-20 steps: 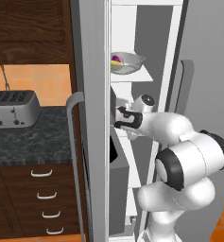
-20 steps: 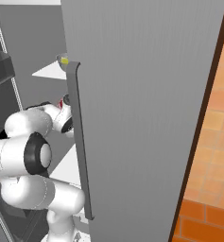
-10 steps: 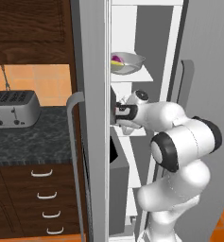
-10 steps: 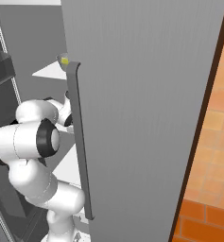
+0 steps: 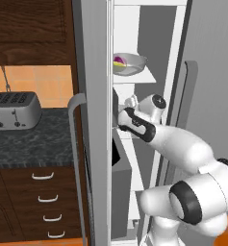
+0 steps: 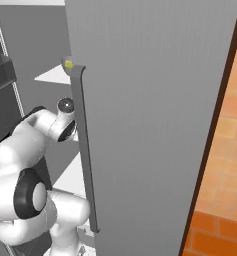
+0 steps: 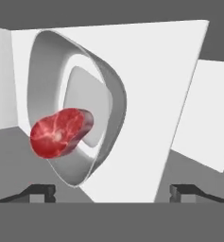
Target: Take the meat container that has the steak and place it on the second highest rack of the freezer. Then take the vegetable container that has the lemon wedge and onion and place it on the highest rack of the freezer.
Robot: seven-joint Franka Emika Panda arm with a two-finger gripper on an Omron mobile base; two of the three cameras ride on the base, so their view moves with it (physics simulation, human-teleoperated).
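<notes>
Step in hand: placing the meat container (image 7: pixel 85 118) with the steak (image 7: pixel 59 131) inside the freezer (image 6: pixel 155 100). The jaws are spread and empty; the container rests on a white rack (image 7: pixel 151 94) ahead of them, apparently the second highest. Next: withdraw.

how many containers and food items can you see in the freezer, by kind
containers: 2, the steak's and the one on the upper shelf
steak: 1
onion: 1
lemon wedge: 1
total: 5
</notes>
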